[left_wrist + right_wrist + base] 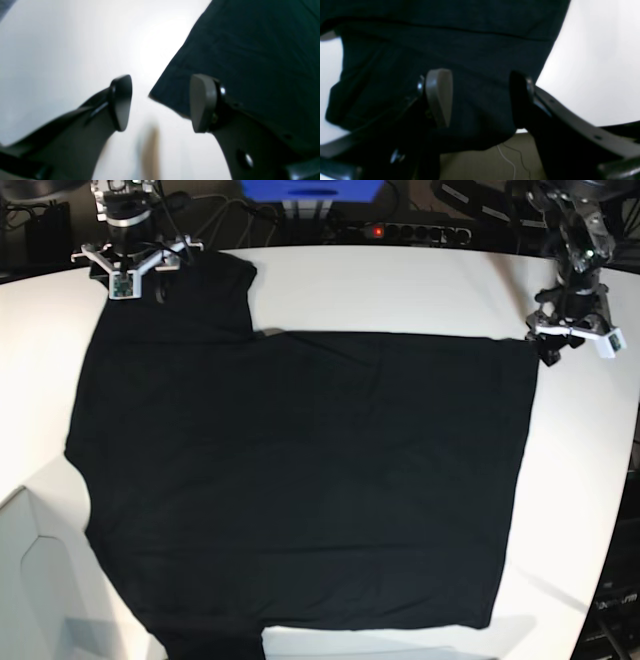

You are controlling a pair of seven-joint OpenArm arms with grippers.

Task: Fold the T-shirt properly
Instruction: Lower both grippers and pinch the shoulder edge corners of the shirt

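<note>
The black T-shirt point(300, 480) lies spread flat on the white table point(400, 290), plain side up; no print or tag shows. My left gripper point(562, 348) is open at the shirt's far right corner. In the left wrist view the gripper point(162, 105) has its jaws apart, with the cloth corner point(250, 62) beside the right fingertip point(202, 102). My right gripper point(143, 280) is open over the far left sleeve. In the right wrist view the gripper point(480, 100) has its jaws apart, with black cloth point(470, 50) behind and between them.
A power strip point(400, 230) with a red light, a blue box point(310, 192) and cables lie along the table's back edge. A white panel point(30, 580) stands at the front left. Floor and a white cable point(507, 160) show below the table edge.
</note>
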